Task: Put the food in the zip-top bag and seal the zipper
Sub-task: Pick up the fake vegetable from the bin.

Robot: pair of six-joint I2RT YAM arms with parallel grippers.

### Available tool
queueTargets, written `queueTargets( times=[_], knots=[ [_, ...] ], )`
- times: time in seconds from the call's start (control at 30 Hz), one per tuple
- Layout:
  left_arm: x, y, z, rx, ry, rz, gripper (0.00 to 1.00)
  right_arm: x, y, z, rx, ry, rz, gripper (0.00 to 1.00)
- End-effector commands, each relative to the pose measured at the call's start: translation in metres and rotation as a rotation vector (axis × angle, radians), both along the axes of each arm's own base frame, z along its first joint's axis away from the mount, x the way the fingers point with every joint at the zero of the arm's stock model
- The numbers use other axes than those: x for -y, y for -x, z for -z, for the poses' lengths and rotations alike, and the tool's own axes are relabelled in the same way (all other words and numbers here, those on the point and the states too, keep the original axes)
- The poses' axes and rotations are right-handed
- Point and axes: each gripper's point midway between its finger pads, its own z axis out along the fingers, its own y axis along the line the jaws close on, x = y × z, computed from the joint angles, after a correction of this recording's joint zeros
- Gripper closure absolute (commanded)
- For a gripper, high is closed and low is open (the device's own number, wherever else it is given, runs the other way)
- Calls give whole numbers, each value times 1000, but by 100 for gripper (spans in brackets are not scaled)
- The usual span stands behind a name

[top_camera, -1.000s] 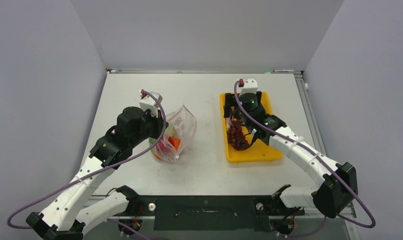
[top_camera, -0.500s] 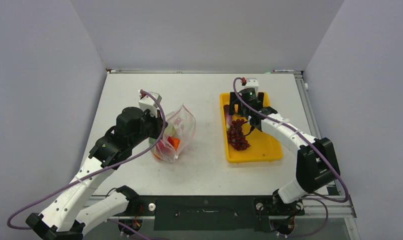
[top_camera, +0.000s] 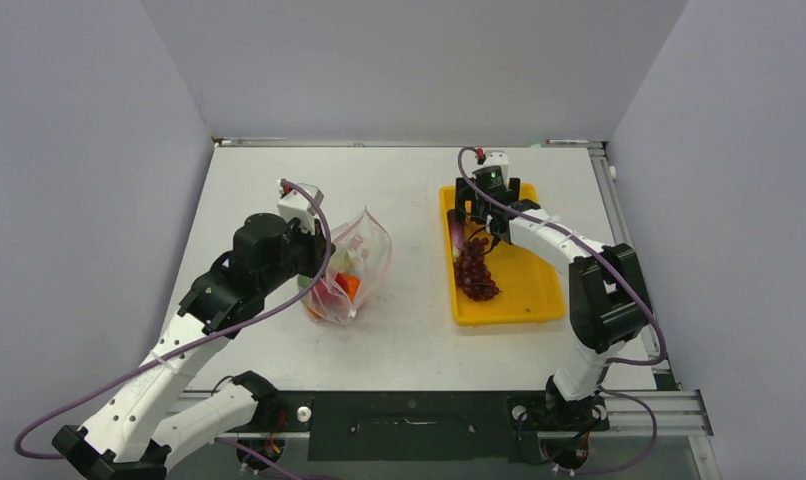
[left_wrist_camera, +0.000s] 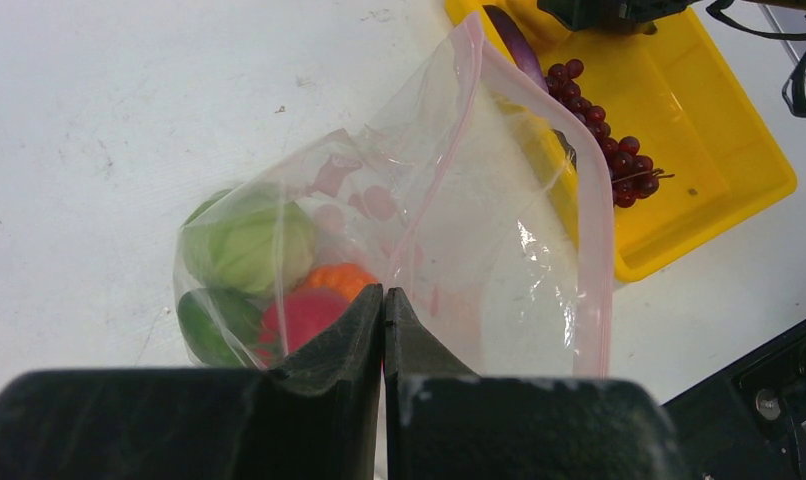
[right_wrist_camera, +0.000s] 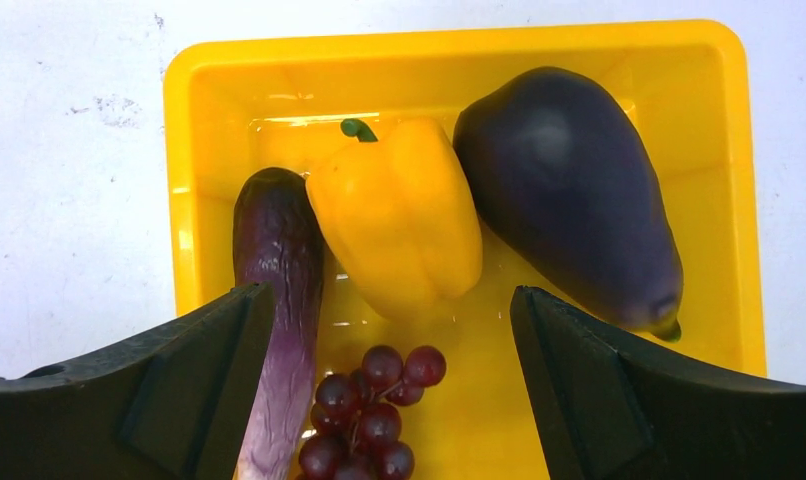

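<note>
Wide-jawed, the right pincer (right_wrist_camera: 387,300) hangs over the yellow pepper (right_wrist_camera: 399,220), hemmed by the yellow tray (right_wrist_camera: 449,35) far rim, eggplant (right_wrist_camera: 569,200) and grape bunch (right_wrist_camera: 369,410); the left pincer (left_wrist_camera: 383,300) pinches the zip-top bag (left_wrist_camera: 499,250), its zipper (left_wrist_camera: 607,250) gaping; bare white surface (top_camera: 409,330) separates bag and tray; grey walls (top_camera: 399,60) enclose three sides.

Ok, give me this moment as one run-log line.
left gripper: shut on zip-top bag | right gripper: open above yellow pepper in yellow tray | zipper: unsealed

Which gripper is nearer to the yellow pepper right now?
Right. The right gripper hangs open directly above the yellow pepper in the yellow tray; the left gripper is across the table, shut on the zip-top bag.
</note>
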Motion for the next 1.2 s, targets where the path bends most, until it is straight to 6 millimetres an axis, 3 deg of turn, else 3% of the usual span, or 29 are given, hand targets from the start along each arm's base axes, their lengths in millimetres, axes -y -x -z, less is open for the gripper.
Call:
queueTargets(
  times=[0.0,0.47,0.73,0.83,0.97,1.17],
  knots=[
    [2,-7,-8,36,11,0,100,-2,-27,-16,64,-4,3,9],
    [2,-8,-5,26,2,-2,100,-1,-55,13,18,32,4,13],
    [1,-8,-4,24,2,-1,100,-5,-60,28,-14,36,-6,17],
    [1,-8,-5,26,3,-2,100,-5,-60,32,-24,44,-7,23],
    [1,-7,-5,26,4,-2,100,-5,-58,34,-34,47,-11,45],
    [1,-7,-6,30,8,-3,100,-3,-55,16,-11,45,-5,65]
  ],
)
